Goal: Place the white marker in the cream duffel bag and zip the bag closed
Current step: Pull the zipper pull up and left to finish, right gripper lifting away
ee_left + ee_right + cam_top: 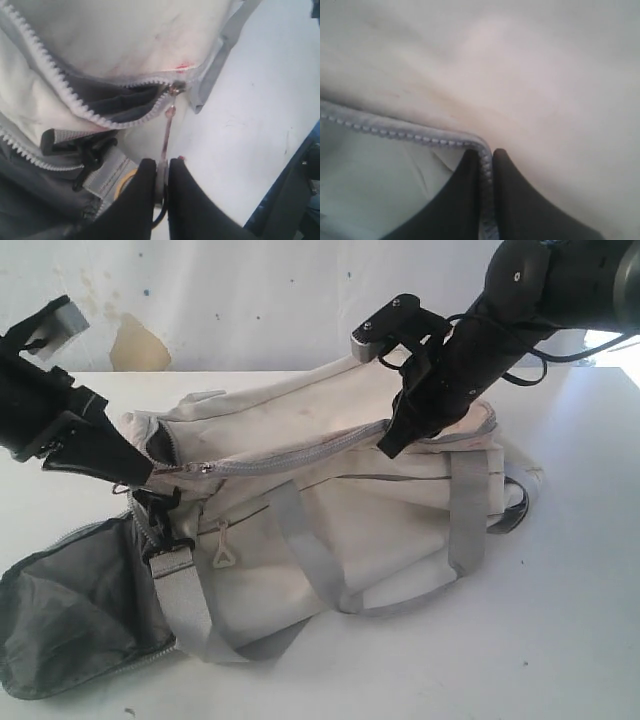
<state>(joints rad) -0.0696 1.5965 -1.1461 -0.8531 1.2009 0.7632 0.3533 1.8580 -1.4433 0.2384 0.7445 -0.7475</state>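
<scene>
Bright, washed-out; wrist pics blurry.

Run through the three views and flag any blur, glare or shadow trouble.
Exterior view: even light, the cream duffel bag sharp, white glare blown out at the upper right edge. Left wrist view: zipper teeth crisp, the left claw soft, reddish fringing along the zipper pull. Right wrist view: blurred throughout, bag fabric washed out, the right claw a dark silhouette.

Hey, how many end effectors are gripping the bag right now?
2. The left end effector is shut on the zipper pull at the open end of the bag. The right end effector pinches the zipper edge near the opposite end. Neither is hidden.
</scene>
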